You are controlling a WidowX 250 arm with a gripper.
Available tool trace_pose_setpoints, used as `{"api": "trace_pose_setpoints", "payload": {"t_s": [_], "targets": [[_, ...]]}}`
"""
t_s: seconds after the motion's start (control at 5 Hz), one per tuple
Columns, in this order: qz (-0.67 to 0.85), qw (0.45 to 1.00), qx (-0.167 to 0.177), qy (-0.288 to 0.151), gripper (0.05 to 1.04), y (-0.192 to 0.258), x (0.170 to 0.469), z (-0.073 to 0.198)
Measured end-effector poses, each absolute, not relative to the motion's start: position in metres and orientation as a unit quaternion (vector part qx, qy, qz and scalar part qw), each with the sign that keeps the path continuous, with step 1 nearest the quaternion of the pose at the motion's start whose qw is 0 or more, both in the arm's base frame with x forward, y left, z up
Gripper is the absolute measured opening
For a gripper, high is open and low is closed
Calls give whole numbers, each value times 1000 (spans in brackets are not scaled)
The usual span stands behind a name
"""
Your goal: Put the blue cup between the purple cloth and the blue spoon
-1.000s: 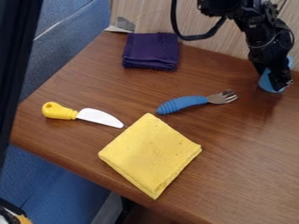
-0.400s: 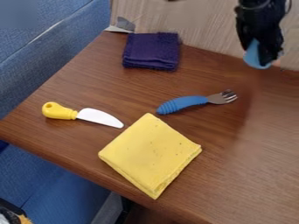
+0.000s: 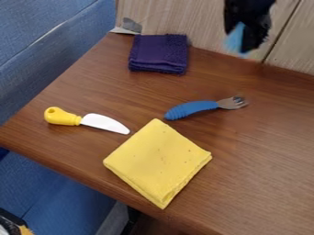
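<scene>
Cup held aloft, with its setting-down left to do

A black robot arm holds the blue cup in front of the wood panel, beyond the rear of the desk as the camera sees it. The jaws are closed on the cup, parted only as far as its side seems to require; the exact gap cannot be told. With the grasp and lift done, roughly half the job appears complete. What remains is to lower the cup between the purple cloth and the blue-handled utensil, presumably the spoon in the assignment though its metal end has tines, then let go and back away. A yellow-handled knife and a yellow cloth lie nearer the camera. No brand, label or writing can be read on any item.
</scene>
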State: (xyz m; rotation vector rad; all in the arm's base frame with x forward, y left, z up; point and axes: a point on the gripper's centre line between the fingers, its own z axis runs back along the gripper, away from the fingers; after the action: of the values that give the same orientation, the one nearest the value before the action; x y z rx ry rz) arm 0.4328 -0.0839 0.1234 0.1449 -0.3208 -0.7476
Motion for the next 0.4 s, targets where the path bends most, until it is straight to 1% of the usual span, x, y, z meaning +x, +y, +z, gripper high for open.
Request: {"api": "trace_pose_setpoints", "payload": {"t_s": [0.2, 0.4], "targets": [[-383, 909, 130, -97, 737, -62, 431, 133], [-393, 906, 146, -63, 737, -54, 422, 120]]}}
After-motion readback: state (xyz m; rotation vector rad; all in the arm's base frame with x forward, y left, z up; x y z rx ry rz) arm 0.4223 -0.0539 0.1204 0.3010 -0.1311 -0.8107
